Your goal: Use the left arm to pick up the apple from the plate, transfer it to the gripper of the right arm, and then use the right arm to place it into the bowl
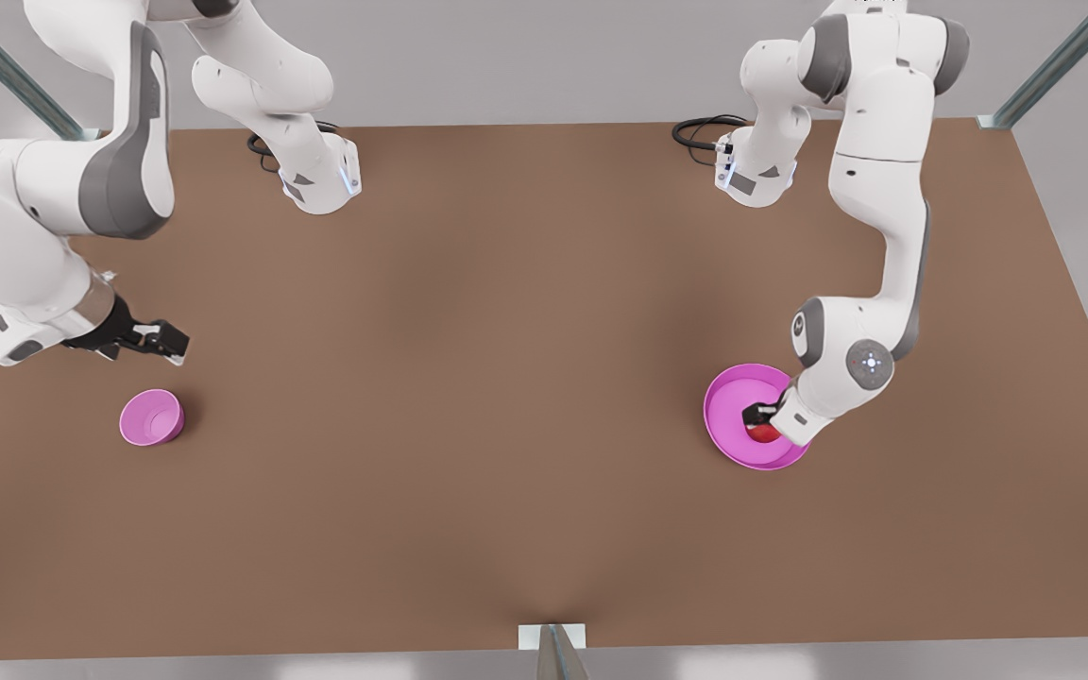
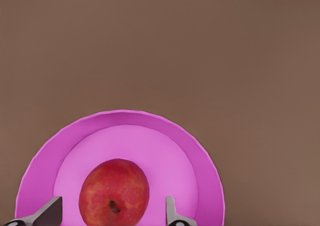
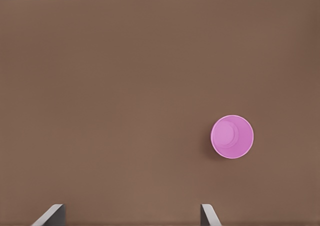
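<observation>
The red apple (image 2: 114, 192) lies on the wide pink plate (image 2: 125, 117), seen in the front view at that view's right as the apple (image 1: 765, 434) on the plate (image 1: 723, 406). My left gripper (image 2: 112, 206) is down over the plate (image 1: 759, 418), open, one finger on each side of the apple with a small gap on both sides. The small deep pink bowl (image 1: 151, 416) stands at the front view's left. My right gripper (image 1: 166, 342) hovers open a little above and behind it, holding nothing. In the right wrist view the bowl (image 3: 232, 136) lies ahead of the right gripper (image 3: 131, 213).
The brown table (image 1: 506, 378) stretches wide between bowl and plate. Both arm bases (image 1: 322, 184) stand at the table's far edge with black cables (image 1: 700, 132). A metal bracket (image 1: 552, 637) sits at the near edge.
</observation>
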`<state>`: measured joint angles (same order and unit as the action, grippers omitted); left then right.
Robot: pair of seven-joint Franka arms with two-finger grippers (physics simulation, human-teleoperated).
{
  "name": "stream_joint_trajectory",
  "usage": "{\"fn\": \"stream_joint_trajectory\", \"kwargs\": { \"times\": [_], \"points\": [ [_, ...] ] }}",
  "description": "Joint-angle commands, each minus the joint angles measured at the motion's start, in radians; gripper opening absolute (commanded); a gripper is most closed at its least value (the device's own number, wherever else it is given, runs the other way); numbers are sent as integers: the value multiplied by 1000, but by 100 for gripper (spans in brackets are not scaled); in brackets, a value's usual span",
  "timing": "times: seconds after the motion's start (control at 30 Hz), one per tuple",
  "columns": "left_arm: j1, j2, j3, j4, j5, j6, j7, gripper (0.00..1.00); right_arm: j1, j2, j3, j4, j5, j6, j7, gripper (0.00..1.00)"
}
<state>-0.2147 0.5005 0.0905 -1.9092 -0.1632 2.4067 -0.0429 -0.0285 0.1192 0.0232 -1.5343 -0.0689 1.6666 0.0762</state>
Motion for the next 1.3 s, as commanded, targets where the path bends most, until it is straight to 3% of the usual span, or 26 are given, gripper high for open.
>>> {"fn": "stream_joint_trajectory", "kwargs": {
  "times": [0.0,0.47,0.63,1.27],
  "points": [
    [0,16,0,-2,-1,55,-81,100,4,0,0,2,1,2,-32,100],
    [-3,52,0,-71,-3,68,-81,100,13,0,7,10,0,1,-26,100],
    [-3,59,0,-71,-3,80,-83,84,10,2,7,10,0,1,-29,100],
    [-3,79,0,-31,-1,106,-83,86,16,2,11,10,0,2,-26,100]
  ]
}}
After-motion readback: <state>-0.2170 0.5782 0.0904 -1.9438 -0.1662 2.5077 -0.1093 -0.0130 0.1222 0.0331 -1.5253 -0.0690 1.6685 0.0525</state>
